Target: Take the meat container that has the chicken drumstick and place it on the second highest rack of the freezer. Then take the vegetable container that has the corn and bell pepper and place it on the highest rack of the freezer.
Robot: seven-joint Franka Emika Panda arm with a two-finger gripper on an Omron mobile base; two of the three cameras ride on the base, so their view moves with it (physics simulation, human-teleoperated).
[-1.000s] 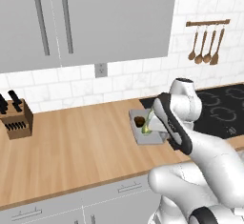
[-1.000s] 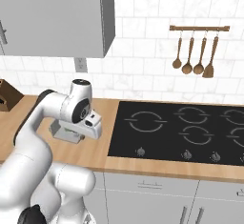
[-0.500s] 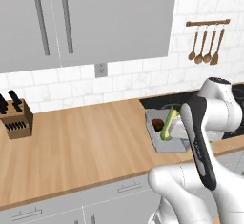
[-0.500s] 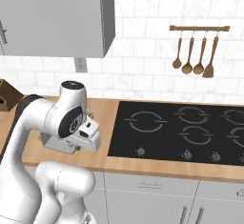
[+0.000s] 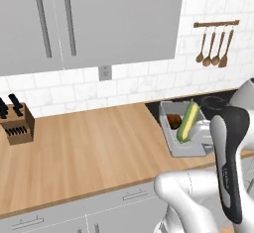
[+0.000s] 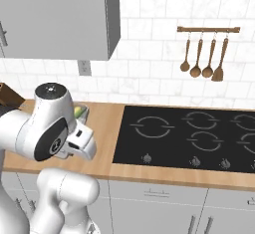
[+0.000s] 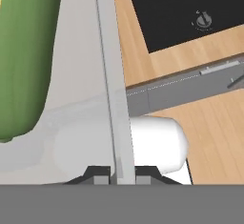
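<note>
vegetable container [image 5: 179,139] with corn [image 5: 188,122] and bell pepper [image 5: 173,120] now carried further right than a second ago, over the cooktop [image 6: 199,137] edge beside the table [image 5: 89,147], gripper [image 7: 117,173] jaws clamped tight on its rim, arm hiding the container's near end, pepper half hidden behind corn

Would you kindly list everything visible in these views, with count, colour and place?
Vegetable container: one, grey, held above the counter edge near the cooktop.
Corn: one, yellow with green husk, lying in the container.
Bell pepper: one, red, in the container beside the corn.
Counter: one, light wood.
Cooktop: one, black, set in the counter.
Knife block: one, brown, at the counter's left end.
Wooden utensils: four, brown, hanging on a wall rail.
Wall cabinets: grey, above the counter.
Outlet: one, grey, on the white tile wall.
Gripper: one, dark tips shut on the container's rim.
</note>
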